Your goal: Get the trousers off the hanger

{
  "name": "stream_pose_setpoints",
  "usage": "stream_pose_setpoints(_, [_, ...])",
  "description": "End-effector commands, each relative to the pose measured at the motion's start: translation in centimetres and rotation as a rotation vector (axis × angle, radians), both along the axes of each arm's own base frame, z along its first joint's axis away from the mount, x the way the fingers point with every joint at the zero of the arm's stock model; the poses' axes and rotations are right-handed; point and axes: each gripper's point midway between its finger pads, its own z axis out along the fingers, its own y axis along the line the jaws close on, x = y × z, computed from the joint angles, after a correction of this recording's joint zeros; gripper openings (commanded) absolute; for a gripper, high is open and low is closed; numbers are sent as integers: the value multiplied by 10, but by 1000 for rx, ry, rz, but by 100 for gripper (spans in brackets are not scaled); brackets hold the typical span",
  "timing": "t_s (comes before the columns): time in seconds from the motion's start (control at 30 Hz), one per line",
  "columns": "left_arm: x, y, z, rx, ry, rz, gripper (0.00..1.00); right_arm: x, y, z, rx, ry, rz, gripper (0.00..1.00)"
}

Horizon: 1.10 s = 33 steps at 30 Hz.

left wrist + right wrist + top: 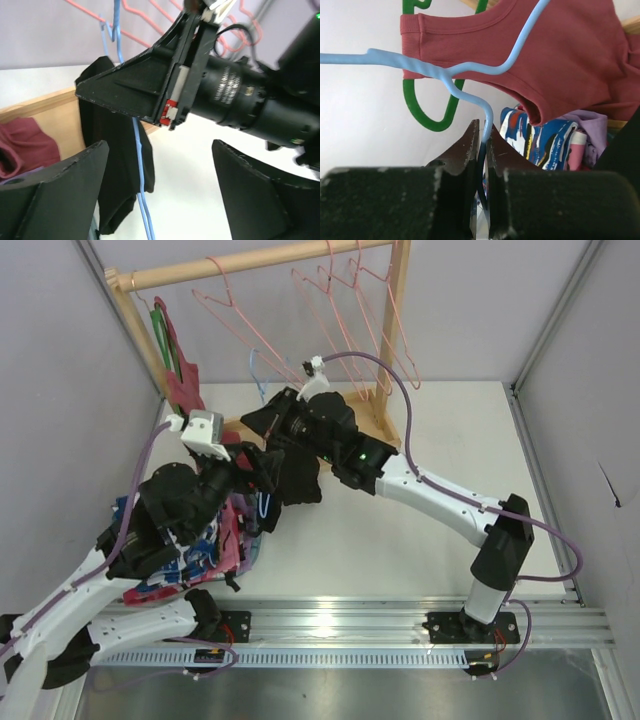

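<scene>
right gripper [483, 136] shut hard on the thin light-blue wire hanger [410, 61], jaws pinching the wire just below its twisted neck, wire running off to the left in the right wrist view
left gripper [157, 165] spread wide, holding nothing; its fingers [65, 195] stand either side of the hanger's lower wire without touching it, the right gripper just above them
soft black cloth trousers [300, 480] draped on the light-blue wire hanger, hanging between the two grippers over the far-left part of the white tabletop [420, 550]; in the left wrist view the cloth bunches to the left of the wire; cannot tell whether its lower end touches the tabletop
wooden rack [250, 262] stands along the far edge of the tabletop, pink wire hangers [330, 295] on its rail
green hanger [427, 107] with a dark red garment [560, 60] at the rail's left end
blue patterned cloth [545, 137] piled with other clothes near the left edge of the tabletop, under the left arm
</scene>
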Motion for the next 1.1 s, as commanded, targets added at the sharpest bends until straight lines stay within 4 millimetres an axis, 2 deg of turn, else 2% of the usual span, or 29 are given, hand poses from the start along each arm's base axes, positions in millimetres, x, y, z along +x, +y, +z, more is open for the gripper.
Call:
stream_pose_setpoints(0.0, [-19, 1, 31, -86, -28, -82, 92, -6, -13, 60, 90, -126, 15, 0])
stream_pose_setpoints(0.03, [-25, 1, 41, -105, -39, -116, 98, -7, -14, 60, 81, -131, 22, 0])
stream_pose_setpoints(0.07, [-30, 3, 42, -103, -33, -132, 100, -6, -15, 59, 70, -133, 23, 0])
stream_pose_setpoints(0.23, [-54, 15, 52, -153, -37, -205, 100, -2, -21, 58, 61, -131, 45, 0])
stream_pose_setpoints(0.43, [-68, 33, 27, -146, 1, -206, 99, -12, -35, 71, 68, -163, 59, 0])
stream_pose_setpoints(0.57, [-77, 28, 14, -117, -24, -274, 97, -24, -50, 88, 94, -190, 68, 0])
stream_pose_setpoints(0.6, [-75, 21, -3, -80, -8, -295, 95, -27, -53, 92, 104, -195, 69, 0])
stream_pose_setpoints(0.67, [-73, 13, -8, -44, -41, -325, 94, -34, -63, 105, 144, -197, 68, 0])
stream_pose_setpoints(0.77, [-60, -4, -35, 17, -5, -324, 91, -44, -78, 125, 200, -203, 76, 0])
stream_pose_setpoints(0.87, [-44, -12, -57, 54, 21, -272, 86, -51, -87, 137, 207, -212, 82, 0])
stream_pose_setpoints(0.93, [-36, -15, -63, 50, 8, -245, 86, -55, -88, 138, 200, -209, 91, 0])
stream_pose_setpoints(1.0, [-32, -20, -61, 36, -6, -243, 86, -56, -91, 140, 201, -210, 86, 0])
stream_pose_setpoints(1.03, [-31, -23, -53, 12, -34, -249, 86, -55, -93, 139, 200, -207, 76, 0])
stream_pose_setpoints(1.07, [-32, -29, -58, 15, -34, -274, 86, -55, -94, 137, 198, -204, 70, 0])
